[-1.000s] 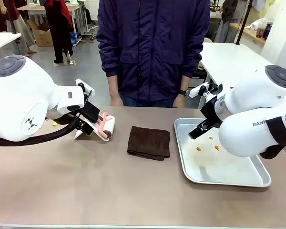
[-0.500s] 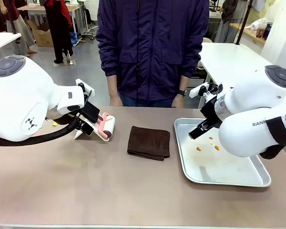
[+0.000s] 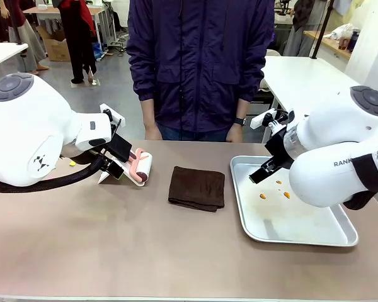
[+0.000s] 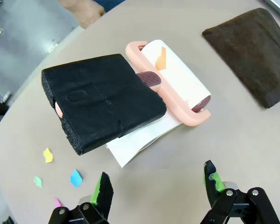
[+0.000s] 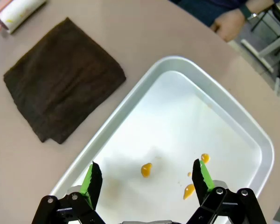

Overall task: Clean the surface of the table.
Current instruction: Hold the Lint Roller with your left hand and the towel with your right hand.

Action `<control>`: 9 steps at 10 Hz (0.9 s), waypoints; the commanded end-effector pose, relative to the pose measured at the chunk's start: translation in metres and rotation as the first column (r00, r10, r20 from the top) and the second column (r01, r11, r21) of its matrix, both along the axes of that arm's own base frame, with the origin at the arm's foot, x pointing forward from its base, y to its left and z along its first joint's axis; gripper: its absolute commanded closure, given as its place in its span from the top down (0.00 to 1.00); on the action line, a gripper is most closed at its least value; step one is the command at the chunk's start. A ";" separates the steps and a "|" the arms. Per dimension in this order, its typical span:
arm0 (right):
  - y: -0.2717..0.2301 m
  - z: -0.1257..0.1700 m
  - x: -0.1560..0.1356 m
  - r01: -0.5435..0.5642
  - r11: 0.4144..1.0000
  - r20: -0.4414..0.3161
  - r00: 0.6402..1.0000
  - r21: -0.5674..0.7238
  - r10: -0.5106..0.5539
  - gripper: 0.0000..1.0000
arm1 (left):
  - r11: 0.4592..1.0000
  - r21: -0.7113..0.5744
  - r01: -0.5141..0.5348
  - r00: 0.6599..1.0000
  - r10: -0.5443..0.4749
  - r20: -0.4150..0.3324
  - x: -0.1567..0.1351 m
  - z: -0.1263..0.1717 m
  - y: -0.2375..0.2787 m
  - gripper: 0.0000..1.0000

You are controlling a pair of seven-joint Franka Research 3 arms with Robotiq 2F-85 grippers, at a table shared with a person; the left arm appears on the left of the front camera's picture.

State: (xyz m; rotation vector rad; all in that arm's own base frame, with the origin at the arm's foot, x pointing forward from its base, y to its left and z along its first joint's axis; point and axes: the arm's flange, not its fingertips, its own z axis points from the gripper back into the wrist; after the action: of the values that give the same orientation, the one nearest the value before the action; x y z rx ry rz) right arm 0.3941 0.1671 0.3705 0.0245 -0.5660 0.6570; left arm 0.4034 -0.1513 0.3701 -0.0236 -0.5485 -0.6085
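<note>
Clearly little of the cleaning is done yet. From the front, the taupe worktop spans the whole near scene, with a person standing at its far edge. A folded brown cloth lies flat at its middle; a lint roller sits at the cloth's 9 o'clock and a metal tray at its 3 o'clock, each apart from it.

At the left wrist, the left claw hangs with its jaws spread wide and nothing between them. At its 12 o'clock a black foam block rests on a white sheet, touching the roller's pink frame. Small coloured paper scraps litter the bare top at about 9 o'clock, so the mess looks untouched.

At the right wrist, the right claw is likewise wide apart and empty, poised over the tray, whose floor carries orange spots. The cloth lies at 10 o'clock, off the tray's rim.

Picking up a tool and clearing the scraps both appear to remain.
</note>
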 end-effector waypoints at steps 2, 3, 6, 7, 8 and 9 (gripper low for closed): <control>0.001 0.010 -0.006 -0.017 0.999 -0.060 0.998 0.043 0.019 1.00 | 0.995 -0.093 0.030 0.988 -0.043 -0.147 -0.009 0.011 0.001 1.00; 0.002 0.023 -0.012 0.024 0.996 -0.192 0.981 0.087 -0.007 1.00 | 0.986 -0.163 0.028 0.944 -0.079 -0.321 -0.021 0.021 0.007 1.00; -0.018 0.083 -0.040 0.185 0.965 -0.412 0.906 0.185 -0.095 1.00 | 0.943 -0.238 -0.233 0.884 0.103 -0.457 -0.048 0.069 0.030 1.00; -0.031 0.098 -0.052 0.152 0.942 -0.449 0.894 0.300 -0.001 1.00 | 0.920 -0.299 -0.255 0.891 0.103 -0.442 -0.057 0.084 0.046 1.00; -0.051 0.110 -0.064 0.191 0.904 -0.504 0.863 0.382 0.031 1.00 | 0.891 -0.388 -0.237 0.902 0.052 -0.430 -0.068 0.101 0.066 1.00; -0.079 0.118 -0.074 0.261 0.847 -0.539 0.841 0.463 0.036 1.00 | 0.847 -0.469 -0.252 0.909 0.041 -0.414 -0.077 0.116 0.099 1.00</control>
State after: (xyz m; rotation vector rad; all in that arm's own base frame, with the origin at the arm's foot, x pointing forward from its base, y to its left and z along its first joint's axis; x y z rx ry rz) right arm 0.3247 0.1195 0.4899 0.5653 -0.1802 0.4108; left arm 0.3399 -0.0759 0.4843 -0.5080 -0.2492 -0.2792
